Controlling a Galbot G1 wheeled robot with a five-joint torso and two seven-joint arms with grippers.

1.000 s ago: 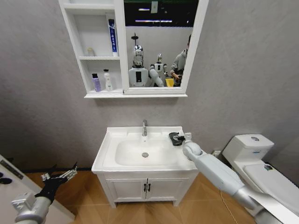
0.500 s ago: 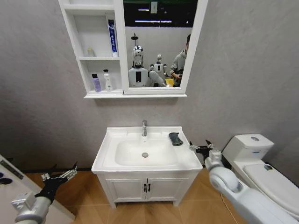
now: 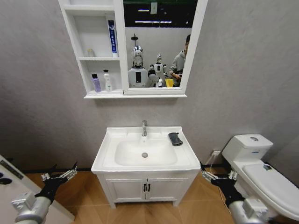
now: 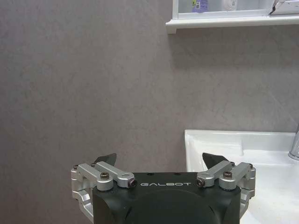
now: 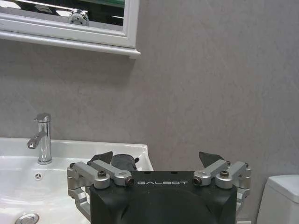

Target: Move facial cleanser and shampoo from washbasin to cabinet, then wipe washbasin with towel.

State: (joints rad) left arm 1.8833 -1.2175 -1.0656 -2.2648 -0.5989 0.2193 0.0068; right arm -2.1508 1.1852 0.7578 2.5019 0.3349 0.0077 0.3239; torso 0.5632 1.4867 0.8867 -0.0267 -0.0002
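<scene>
Towel [image 3: 175, 138] lengthwise front-to-back on washbasin [image 3: 110, 140]

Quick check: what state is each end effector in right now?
Left end effector: open, holding nothing, low beside the washbasin.
Right end effector: open, holding nothing; towel lies on the washbasin.

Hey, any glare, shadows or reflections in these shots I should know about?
Head view: the cabinet mirror reflects the robot and ceiling lights, and the cabinet casts a soft shadow on the wall beneath. Right wrist view: the chrome tap shows bright highlights. Left wrist view: even light on the grey wall, shadow under the shelf.
</scene>
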